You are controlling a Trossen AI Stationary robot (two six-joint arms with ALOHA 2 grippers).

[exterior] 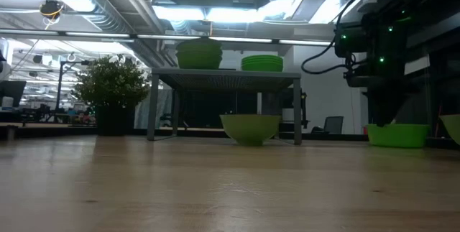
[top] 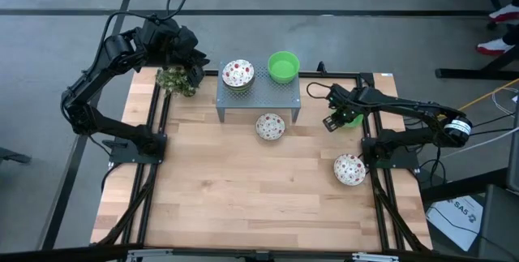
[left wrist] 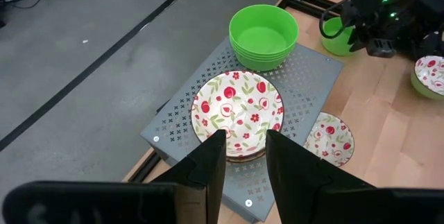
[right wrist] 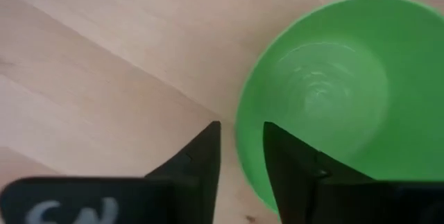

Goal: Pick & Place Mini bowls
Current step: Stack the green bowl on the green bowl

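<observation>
On the grey stand, a green stack sits beside a patterned stack; the left gripper hovers, fingers slightly parted.

floor: grey concrete | ceiling lights: bright strips | office chair: far behind table

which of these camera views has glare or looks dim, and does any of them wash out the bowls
Low view: bright ceiling lights glare behind the metal stand, but the patterned bowl in front of it just shows its plain green outside. High view: even light, soft shadows. Right wrist view: faint sheen inside the green bowl, nothing washed out.
</observation>
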